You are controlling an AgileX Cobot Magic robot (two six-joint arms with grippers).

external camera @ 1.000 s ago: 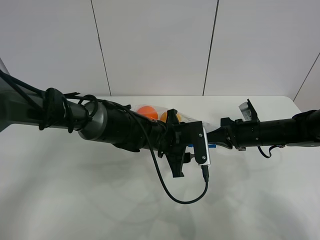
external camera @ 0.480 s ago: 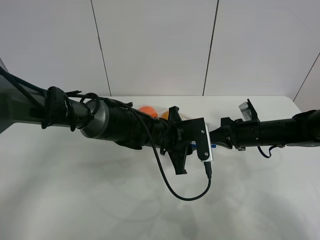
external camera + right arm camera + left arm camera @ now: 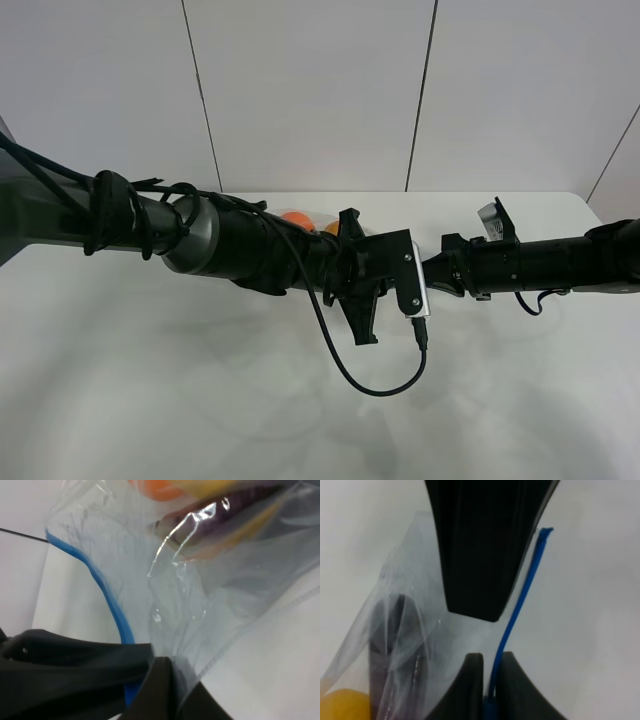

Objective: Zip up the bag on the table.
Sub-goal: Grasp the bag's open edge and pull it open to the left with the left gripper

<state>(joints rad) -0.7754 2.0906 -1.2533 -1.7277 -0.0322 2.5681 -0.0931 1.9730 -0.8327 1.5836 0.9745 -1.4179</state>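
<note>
The clear bag lies on the white table (image 3: 150,400), mostly hidden under my left arm in the high view; only orange produce (image 3: 296,217) shows. In the left wrist view my left gripper (image 3: 490,657) is shut on the bag's blue zipper strip (image 3: 520,602), with the clear plastic (image 3: 410,615), a purple item (image 3: 385,645) and yellow produce (image 3: 342,705) beside it. The dark right finger (image 3: 480,545) is close ahead. My right gripper (image 3: 160,660) is shut on the bag's end by the zipper strip (image 3: 107,595). The two grippers (image 3: 388,285) (image 3: 433,278) nearly meet.
A black cable (image 3: 385,385) hangs in a loop from the left wrist camera (image 3: 415,285) over the table. A grey panelled wall (image 3: 320,90) stands behind the table's far edge. Bare white tabletop spreads in front of both arms.
My left gripper has closed on the zipper strip. The left arm now covers more of the orange produce. The right arm has stayed still.
</note>
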